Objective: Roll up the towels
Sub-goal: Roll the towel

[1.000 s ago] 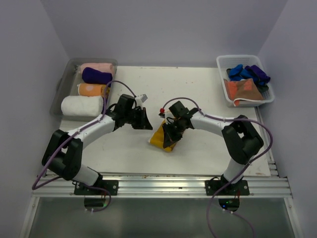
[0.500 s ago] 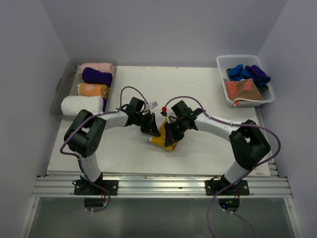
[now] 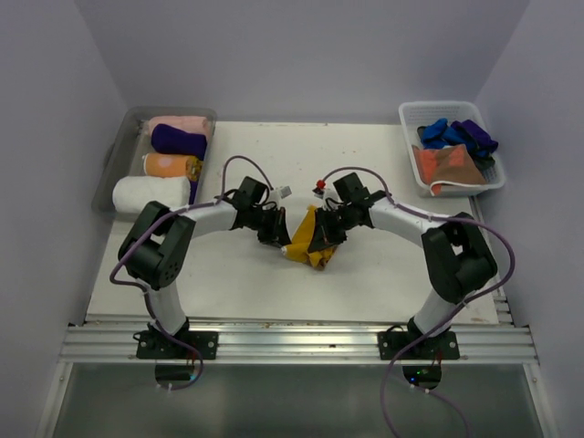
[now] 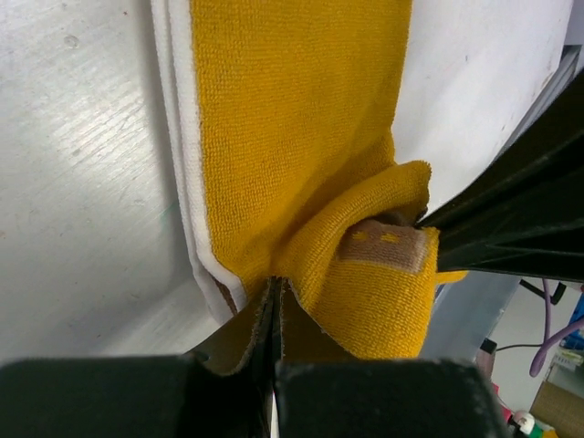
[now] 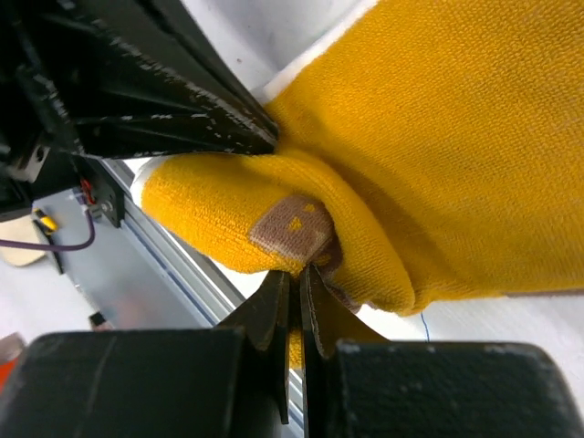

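In right tool [image 5: 295,276]: yellow towel [image 4: 301,137], pinched.

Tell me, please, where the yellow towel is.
In the top view the yellow towel sits centrally on the table, gripped by the right fingers, with the shut left fingers only touching it.

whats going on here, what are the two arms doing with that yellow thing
Both arms are working on one yellow towel in the middle of the table. The left end effector is shut and empty against it and the right end effector is shut on a fold of it, close together. Four rolled towels lie in the tray at the left, and loose towels fill the basket at the right.
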Available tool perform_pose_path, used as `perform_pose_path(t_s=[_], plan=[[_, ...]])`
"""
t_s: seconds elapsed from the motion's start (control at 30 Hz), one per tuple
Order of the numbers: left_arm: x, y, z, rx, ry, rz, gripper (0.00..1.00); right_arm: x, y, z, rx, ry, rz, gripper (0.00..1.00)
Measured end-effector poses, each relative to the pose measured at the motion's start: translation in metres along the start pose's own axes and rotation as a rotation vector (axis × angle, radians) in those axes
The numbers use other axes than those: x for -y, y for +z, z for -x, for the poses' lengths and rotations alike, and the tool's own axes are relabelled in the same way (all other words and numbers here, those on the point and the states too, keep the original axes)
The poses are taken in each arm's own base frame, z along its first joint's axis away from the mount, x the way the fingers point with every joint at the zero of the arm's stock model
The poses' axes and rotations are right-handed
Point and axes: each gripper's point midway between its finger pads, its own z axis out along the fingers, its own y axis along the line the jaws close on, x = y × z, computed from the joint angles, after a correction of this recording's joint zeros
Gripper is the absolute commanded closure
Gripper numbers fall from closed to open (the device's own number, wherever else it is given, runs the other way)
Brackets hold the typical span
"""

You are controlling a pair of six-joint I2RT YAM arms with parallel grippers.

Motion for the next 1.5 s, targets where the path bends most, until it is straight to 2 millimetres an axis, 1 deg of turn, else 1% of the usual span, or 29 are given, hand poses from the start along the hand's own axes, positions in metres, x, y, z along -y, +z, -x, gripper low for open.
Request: perform_pose_path(t_s=[0.13,0.23,0.33,0.43,0.53,0.6,0.67,0.73,0.83,0.9,1.0,1.13,1.27,1.3,1.37,1.4,1.47,1.5], plan=[[-0.005,-0.001,-0.001,-0.006,0.002,0.032,1.00,0.007,0.010,-0.001,-0.031,0.047,0.023,1.00],[-0.010,-0.004,-0.002,-0.003,-0.006,0.070,1.00,0.009,0.013,-0.003,-0.045,0.067,0.029,1.00],[-0.010,-0.015,0.005,0.042,0.007,0.126,1.00,0.007,0.013,-0.002,-0.045,0.070,0.044,1.00],[0.005,-0.039,0.023,0.142,0.059,0.161,1.00,0.008,0.012,0.001,-0.034,0.079,0.054,1.00],[0.031,-0.067,0.040,0.252,0.126,0.148,1.00,0.010,0.012,0.004,-0.032,0.101,0.072,1.00],[0.045,-0.079,0.044,0.291,0.158,0.126,1.00,0.014,0.014,0.005,-0.037,0.123,0.082,1.00],[0.055,-0.086,0.044,0.316,0.187,0.098,1.00,0.017,0.014,0.006,-0.040,0.141,0.089,1.00],[0.058,-0.085,0.034,0.305,0.205,0.073,1.00,0.020,0.015,0.007,-0.044,0.159,0.100,1.00],[0.058,-0.073,0.014,0.243,0.215,0.047,1.00,0.023,0.015,0.007,-0.048,0.180,0.112,1.00],[0.063,-0.065,0.005,0.211,0.229,0.031,1.00,0.024,0.015,0.007,-0.054,0.189,0.120,1.00],[0.068,-0.053,-0.002,0.167,0.256,0.014,1.00,0.025,0.016,0.009,-0.056,0.196,0.125,1.00],[0.059,-0.036,-0.002,0.129,0.248,0.031,1.00,0.025,0.016,0.012,-0.057,0.198,0.136,1.00],[0.045,-0.020,0.011,0.116,0.225,0.083,1.00,0.025,0.016,0.014,-0.056,0.200,0.138,0.99],[0.042,-0.016,0.015,0.116,0.220,0.095,1.00,0.025,0.016,0.015,-0.055,0.201,0.138,0.90],[0.037,-0.011,0.020,0.115,0.214,0.113,1.00,0.027,0.016,0.014,-0.055,0.203,0.132,0.76],[0.035,-0.008,0.023,0.115,0.211,0.119,1.00,0.028,0.016,0.014,-0.054,0.203,0.126,0.57],[0.034,-0.006,0.026,0.116,0.210,0.123,1.00,0.033,0.014,0.014,-0.042,0.191,0.085,0.46],[0.033,-0.004,0.028,0.116,0.210,0.123,1.00,0.034,0.010,0.015,-0.032,0.179,0.062,0.39]])
